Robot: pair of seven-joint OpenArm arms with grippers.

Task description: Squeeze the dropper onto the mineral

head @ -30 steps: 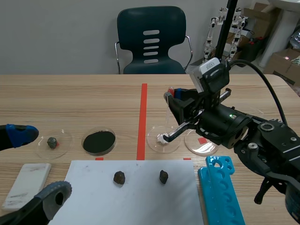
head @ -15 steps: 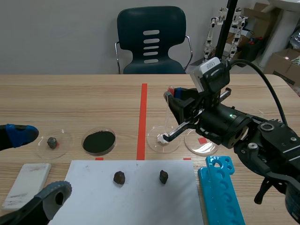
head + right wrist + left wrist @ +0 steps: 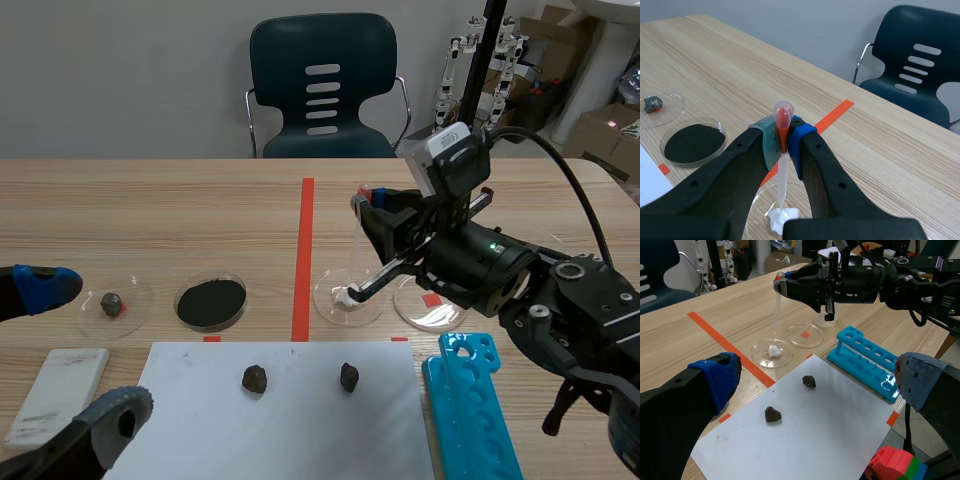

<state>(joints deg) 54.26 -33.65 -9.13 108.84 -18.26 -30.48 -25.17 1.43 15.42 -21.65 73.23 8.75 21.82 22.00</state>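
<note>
Your right gripper [image 3: 785, 142] is closed on the dropper [image 3: 782, 182]. Its pads pinch the bulb from both sides and the stem hangs straight down. Treat the dropper as light, thin, soft plastic. The bulb should give under little pressure, so a slow, small pinch is likely enough. A hard one could flood the sample or bend the stem aside. The bulb is the right place to hold, and it shows red between the pads.

The tip sits right over the mineral [image 3: 780, 218], a small white lump; you cannot tell whether they touch. The lump looks crumbly, so don't press the tip in. It lies in a clear dish [image 3: 328, 308] beside the tape line.

A second dish [image 3: 410, 312] stands just next to it, with a tape square showing through. Across the line, the powder dish [image 3: 178, 303] holds black powder and the stone dish [image 3: 140, 305] holds one small grey stone. A blue rack [image 3: 470, 400] with a row of holes lies near.

Your left gripper [image 3: 818, 379] is spread wide, holding nothing, by the paper [image 3: 840, 430] with its two dark stones [image 3: 772, 414].
</note>
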